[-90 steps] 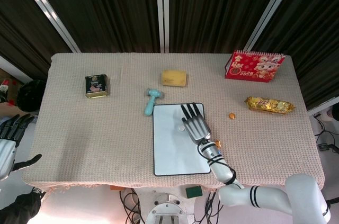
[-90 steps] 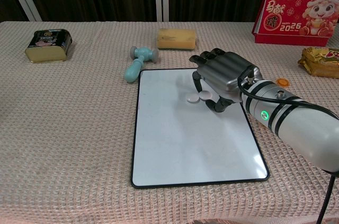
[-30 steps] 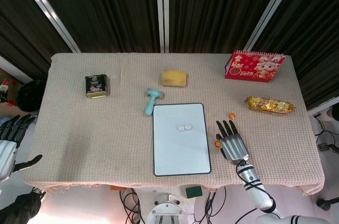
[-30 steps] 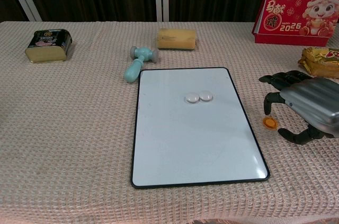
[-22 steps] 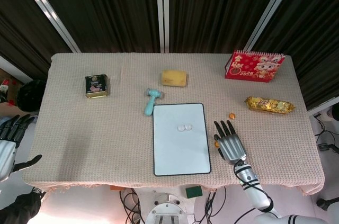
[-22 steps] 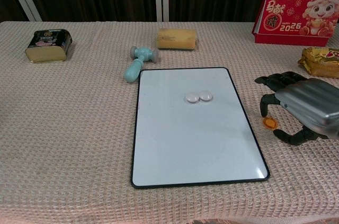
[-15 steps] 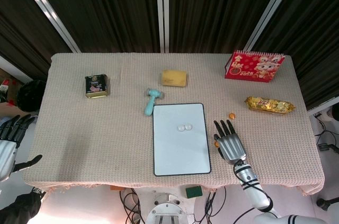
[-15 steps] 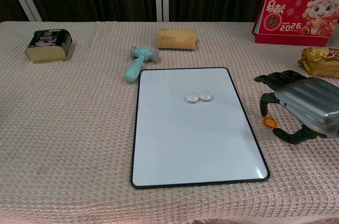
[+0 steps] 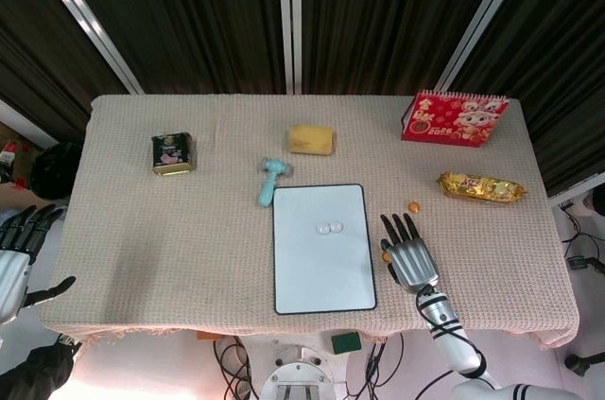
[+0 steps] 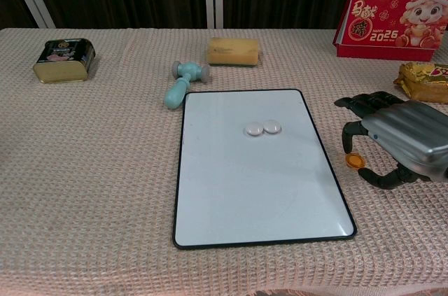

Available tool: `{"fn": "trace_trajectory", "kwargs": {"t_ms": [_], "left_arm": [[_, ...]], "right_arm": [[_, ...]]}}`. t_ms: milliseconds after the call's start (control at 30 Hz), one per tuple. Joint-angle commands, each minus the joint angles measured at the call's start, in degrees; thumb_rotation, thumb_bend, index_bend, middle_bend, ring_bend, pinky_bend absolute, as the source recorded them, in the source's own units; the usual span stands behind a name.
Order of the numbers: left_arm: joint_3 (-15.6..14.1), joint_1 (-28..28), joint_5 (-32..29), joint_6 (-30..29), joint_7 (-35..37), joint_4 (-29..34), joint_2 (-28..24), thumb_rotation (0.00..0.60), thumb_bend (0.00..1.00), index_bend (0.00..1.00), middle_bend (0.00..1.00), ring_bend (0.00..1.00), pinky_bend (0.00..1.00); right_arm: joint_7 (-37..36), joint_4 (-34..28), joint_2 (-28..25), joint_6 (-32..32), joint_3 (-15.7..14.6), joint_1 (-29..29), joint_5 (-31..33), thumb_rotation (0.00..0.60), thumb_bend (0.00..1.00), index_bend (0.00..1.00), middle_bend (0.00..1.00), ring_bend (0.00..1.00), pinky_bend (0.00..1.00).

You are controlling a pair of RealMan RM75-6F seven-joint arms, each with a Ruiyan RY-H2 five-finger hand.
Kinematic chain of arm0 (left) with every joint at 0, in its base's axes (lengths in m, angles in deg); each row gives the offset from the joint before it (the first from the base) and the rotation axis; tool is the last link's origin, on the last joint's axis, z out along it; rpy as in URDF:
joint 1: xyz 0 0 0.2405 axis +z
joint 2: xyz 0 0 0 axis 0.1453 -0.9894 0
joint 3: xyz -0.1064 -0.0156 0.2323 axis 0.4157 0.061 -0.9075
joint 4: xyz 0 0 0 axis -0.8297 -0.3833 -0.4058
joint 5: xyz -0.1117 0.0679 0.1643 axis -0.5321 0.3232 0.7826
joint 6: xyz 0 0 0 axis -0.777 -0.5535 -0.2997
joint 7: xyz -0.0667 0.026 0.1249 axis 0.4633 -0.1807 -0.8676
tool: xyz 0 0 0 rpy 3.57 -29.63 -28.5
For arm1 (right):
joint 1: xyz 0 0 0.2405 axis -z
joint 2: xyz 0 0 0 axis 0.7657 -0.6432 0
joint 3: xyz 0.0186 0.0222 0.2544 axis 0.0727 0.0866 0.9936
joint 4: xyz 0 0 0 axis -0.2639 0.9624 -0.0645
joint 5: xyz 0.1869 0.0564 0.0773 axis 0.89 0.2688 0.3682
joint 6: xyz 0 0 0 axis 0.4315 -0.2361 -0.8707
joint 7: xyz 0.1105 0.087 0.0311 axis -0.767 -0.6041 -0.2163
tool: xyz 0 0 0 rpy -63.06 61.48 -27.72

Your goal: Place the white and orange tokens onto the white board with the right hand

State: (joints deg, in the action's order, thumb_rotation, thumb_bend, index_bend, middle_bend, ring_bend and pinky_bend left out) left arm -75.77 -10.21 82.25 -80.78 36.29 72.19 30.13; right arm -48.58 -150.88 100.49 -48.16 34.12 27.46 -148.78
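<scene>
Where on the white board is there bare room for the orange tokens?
The white board is bare below the two white tokens down to its near edge, and also above them. It is crowded only off its right edge, where the right hand grips an orange token.

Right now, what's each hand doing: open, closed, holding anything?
Left hand: open, holding nothing, off the table's edge.
Right hand: partly closed, fingers curved over the orange token, gripping it between thumb and finger.

Bare cloth btwn my right hand and white board, nothing blocking. Lower board free; white tokens sit mid-top. Snack pack crowds just beyond my fingers.
</scene>
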Motion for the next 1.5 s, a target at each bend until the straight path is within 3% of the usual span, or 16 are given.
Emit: {"fn": "trace_trajectory", "kwargs": {"t_ms": [33,233,533,733,1000,1067,1133,1233,1500], "left_arm": [[0.0,0.02,0.01,-0.04,0.01,0.02,-0.02,0.6,0.09,0.1,0.07,0.0,0.11],[-0.03,0.0,0.11,0.01,-0.26,0.14,0.03,0.6,0.09,0.1,0.07,0.0,0.11],[0.27,-0.06,-0.75,0.24,0.39,-0.24,-0.03,0.6,0.09,0.1,0.07,0.0,0.11],[0.3,0.02,-0.74,0.06,1.08,-0.54,-0.13,0.6,0.09,0.1,0.07,0.0,0.11],[0.22,0.14,-0.39,-0.3,1.54,-0.68,-0.24,0.6,0.09,0.1,0.07,0.0,0.11],[0.21,0.14,-0.32,-0.31,1.5,-0.65,-0.23,0.6,0.09,0.1,0.07,0.0,0.11],[0.21,0.14,-0.31,-0.33,1.4,-0.61,-0.23,0.6,0.09,0.1,0.07,0.0,0.11],[0.22,0.15,-0.35,-0.31,1.29,-0.59,-0.21,0.6,0.09,0.1,0.07,0.0,0.11],[0.24,0.11,-0.39,-0.2,1.21,-0.59,-0.17,0.6,0.09,0.1,0.07,0.0,0.11]], "right_arm": [[-0.25,-0.67,-0.13,-0.19,0.42,-0.29,-0.85,0.6,0.39,0.49,0.0,0.0,0.0],[1.73,-1.9,1.71,2.15,3.38,-3.52,-1.52,0.6,0.39,0.49,0.0,0.0,0.0],[7.26,0.39,8.9,8.12,7.09,-9.93,0.84,0.6,0.39,0.5,0.0,0.0,0.0],[9.81,2.32,12.06,9.13,7.4,-11.7,2.42,0.6,0.39,0.5,0.0,0.0,0.0],[10.4,2.33,12.22,8.78,6.35,-11.94,2.99,0.6,0.39,0.49,0.0,0.0,0.0],[10.32,2.05,11.92,8.88,6.21,-12.07,3.12,0.6,0.38,0.44,0.0,0.0,0.0],[10.01,1.69,11.56,8.93,6.05,-12.17,3.07,0.6,0.36,0.28,0.0,0.0,0.0],[9.43,0.83,10.84,8.59,5.71,-12.11,2.7,0.6,0.35,0.15,0.0,0.0,0.0],[6.82,-2.65,5.87,2.74,4.91,-9.32,-0.23,0.6,0.35,0.11,0.0,0.0,0.0]]}}
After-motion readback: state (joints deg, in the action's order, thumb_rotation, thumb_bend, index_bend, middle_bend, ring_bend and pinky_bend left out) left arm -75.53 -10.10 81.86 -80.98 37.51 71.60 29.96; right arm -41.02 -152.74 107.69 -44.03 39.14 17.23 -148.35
